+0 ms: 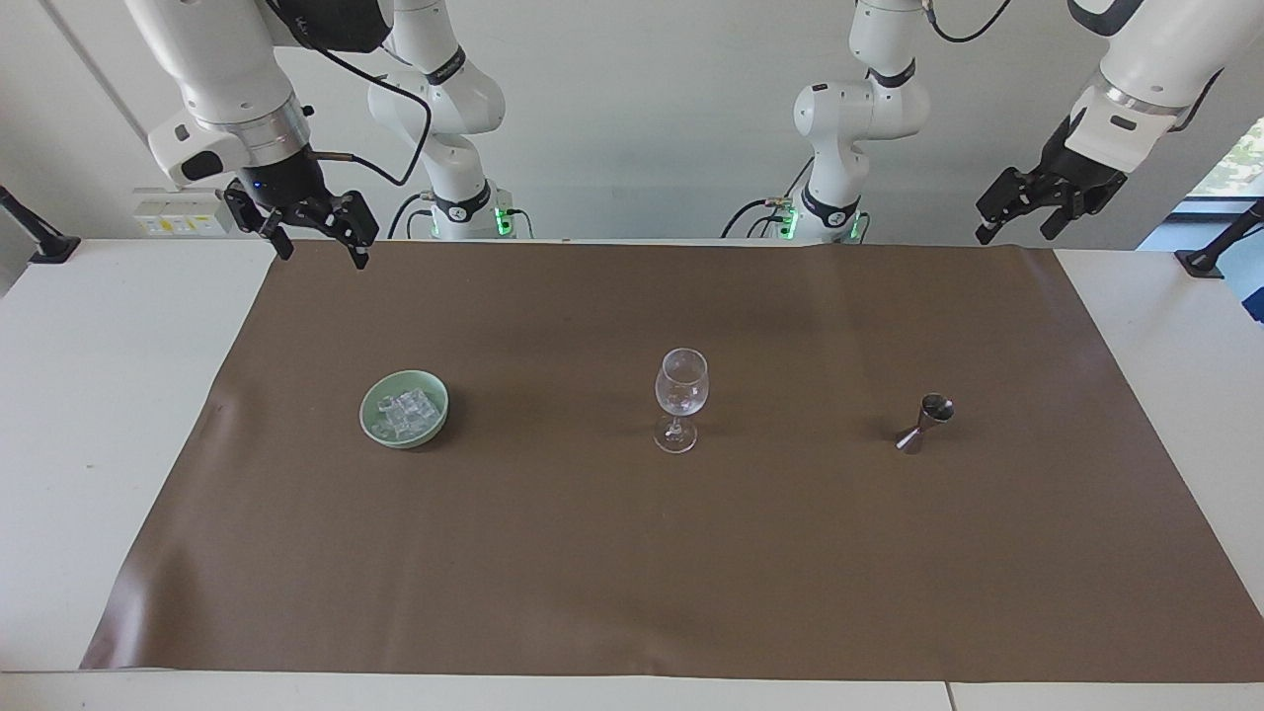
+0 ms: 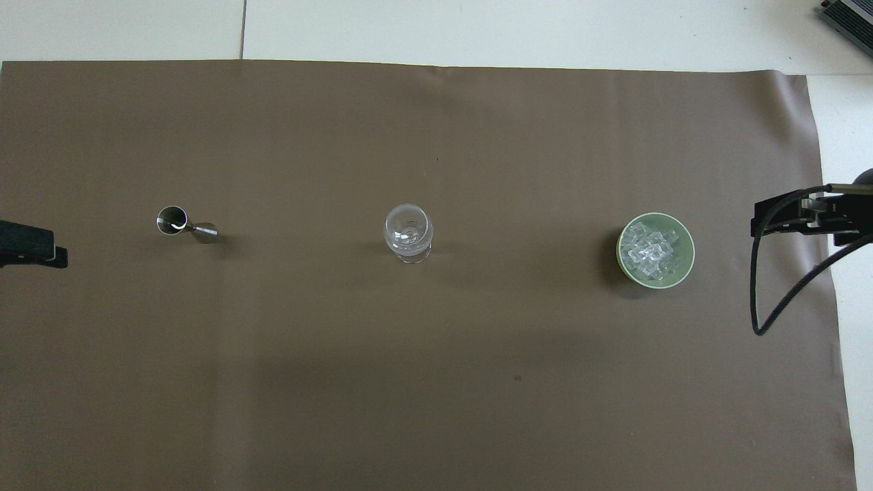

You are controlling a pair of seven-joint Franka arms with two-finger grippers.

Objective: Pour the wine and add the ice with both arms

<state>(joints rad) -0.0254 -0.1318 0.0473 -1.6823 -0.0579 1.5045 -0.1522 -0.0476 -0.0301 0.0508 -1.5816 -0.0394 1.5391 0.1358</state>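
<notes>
One white counter (image 1: 118,415) carries one brown mat (image 1: 632,553) that covers most of its top. Two white arms hang over the robots' edge of that mat. The right arm (image 1: 212,69) holds the right gripper (image 1: 314,249) in the air over the mat at its own end; its fingers (image 1: 359,259) are spread wide with nothing between them. The left arm (image 1: 1150,59) holds the left gripper (image 1: 1017,229) up over the mat's edge at its end, fingers likewise apart and empty.

Three things stand on the mat in a single row across its middle, each well apart from the next. At the right arm's end sits one green bowl (image 1: 367,422), heaped with ice (image 1: 406,413): a pile of small clear cubes, too jumbled to count. In the middle stands one stemmed wine glass (image 1: 680,399), upright, with a glint low in its bowl that cannot be made out. Toward the left arm's end stands one steel jigger (image 1: 924,422), upright on its smaller cone, open mouth up.
</notes>
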